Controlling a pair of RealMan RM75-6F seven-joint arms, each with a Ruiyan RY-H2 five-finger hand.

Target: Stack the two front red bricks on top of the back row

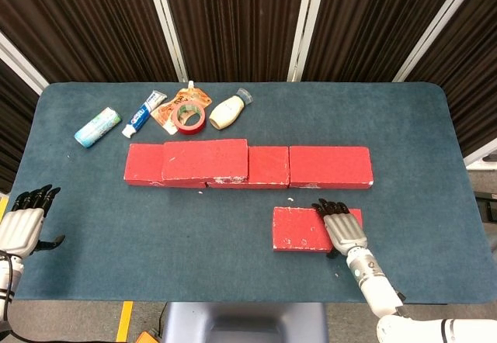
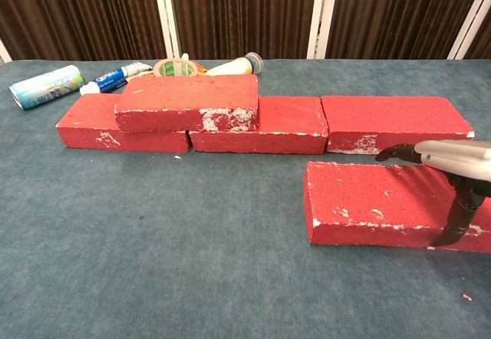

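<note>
Head view first: one brick already lies stacked on the left end of the back row, so you are on the second step, taking up the remaining front brick, which lies flat on the counter just ahead of the row's right part. Your right hand lies over that brick's right end, fingers stretched along the top; whether it truly grips I cannot tell from here. Your left hand hovers at the counter's near left edge, fingers apart, holding nothing.

Chest view: the right hand spans the brick's right end, fingers over the far edge, thumb down the near face. I judge the grasp formed but loose. Next you likely need to clamp firmly, lift level, and set it on the row.
</note>
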